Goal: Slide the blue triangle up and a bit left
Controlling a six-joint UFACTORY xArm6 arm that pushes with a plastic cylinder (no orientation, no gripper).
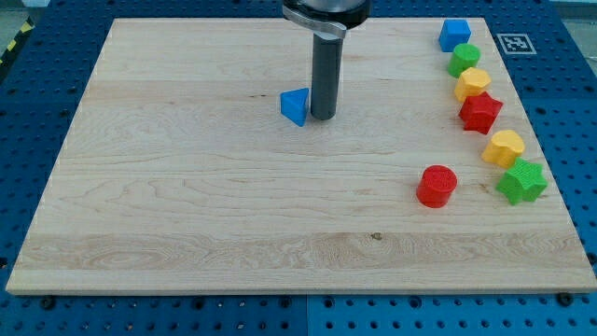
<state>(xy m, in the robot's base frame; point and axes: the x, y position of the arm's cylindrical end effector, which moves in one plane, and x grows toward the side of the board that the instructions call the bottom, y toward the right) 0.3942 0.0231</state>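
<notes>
Pale wood-grain worktop [187, 205] on a blue pegboard base [28, 93], carrying a matte blue triangle [295, 106] near the upper middle, with my tip [323, 118], the end of a smooth dark rod cut off at the view's top, just beside its right face; contact cannot be told, and the rod carries no jaws, so nothing is clasped. Down the view's right edge: blue block [454, 35], green block [464, 60], yellow block [472, 84], red star-like block [480, 112], yellow heart-like block [504, 147], green star [521, 181], and a red cylinder [436, 186] set apart to their left. A black-and-white square marker [516, 43] lies at the top right corner, its pattern too small to read.
</notes>
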